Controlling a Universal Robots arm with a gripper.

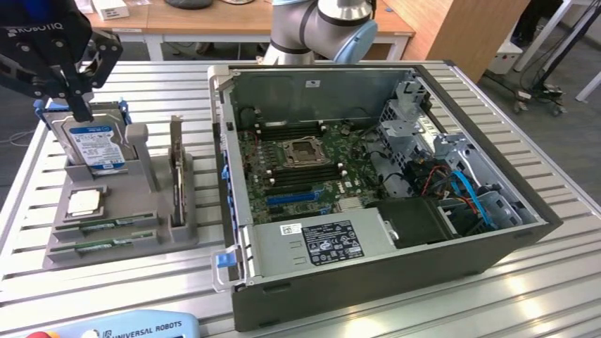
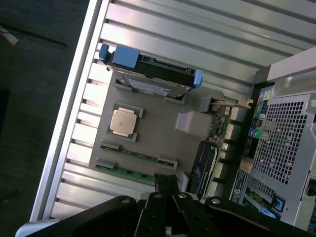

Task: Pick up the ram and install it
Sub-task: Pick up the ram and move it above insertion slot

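Two green ram sticks lie side by side in slots at the front of a grey holder [image 1: 141,243]; one ram stick [image 1: 105,226] [image 2: 138,154] sits just behind the other [image 1: 103,243] [image 2: 123,171]. My black gripper [image 1: 81,113] [image 2: 166,180] hangs above the holder, over the hard drive end in the exterior view, well apart from the sticks. Its fingers are shut with nothing between them. The open computer case [image 1: 376,271] stands at the exterior view's right, its motherboard [image 1: 300,162] with the memory slots exposed.
The holder also carries a silver hard drive [image 1: 94,144] [image 2: 153,81] in a blue bracket, a square processor chip [image 1: 84,203] [image 2: 122,121] and a dark expansion card [image 1: 176,169] [image 2: 202,165] standing on edge. A teach pendant [image 1: 122,327] lies at the slatted metal table's front edge.
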